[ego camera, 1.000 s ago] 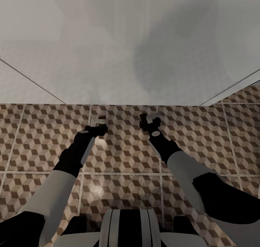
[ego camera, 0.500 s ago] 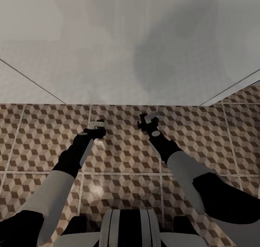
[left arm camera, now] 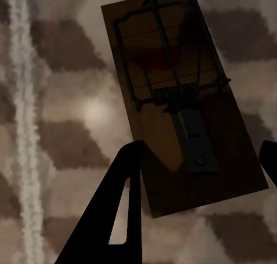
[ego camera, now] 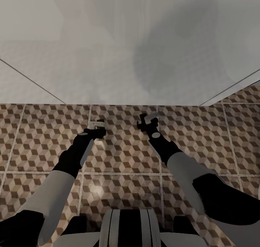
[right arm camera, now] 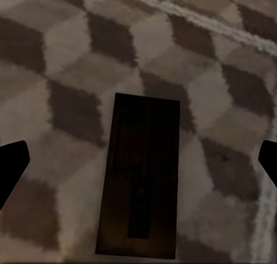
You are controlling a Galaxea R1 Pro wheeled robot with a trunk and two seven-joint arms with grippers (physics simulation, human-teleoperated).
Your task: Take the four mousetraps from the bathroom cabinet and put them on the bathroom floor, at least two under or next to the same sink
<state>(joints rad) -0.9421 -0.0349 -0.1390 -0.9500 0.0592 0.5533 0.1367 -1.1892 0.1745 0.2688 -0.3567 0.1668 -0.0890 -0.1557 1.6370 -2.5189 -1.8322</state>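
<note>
Two mousetraps lie flat on our bathroom floor, one mousetrap below each wrist, the other darker. Our left gripper and right gripper both hang released, fingers spread.

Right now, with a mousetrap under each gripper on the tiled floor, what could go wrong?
1. The left gripper stands open around its mousetrap; lifting at a slant could let a finger drag the board.
2. The right gripper is open over the other mousetrap, which lies on the bathroom floor; a low sweep may push it.
3. The white front rises close ahead, so reaching forward might bump it.
</note>
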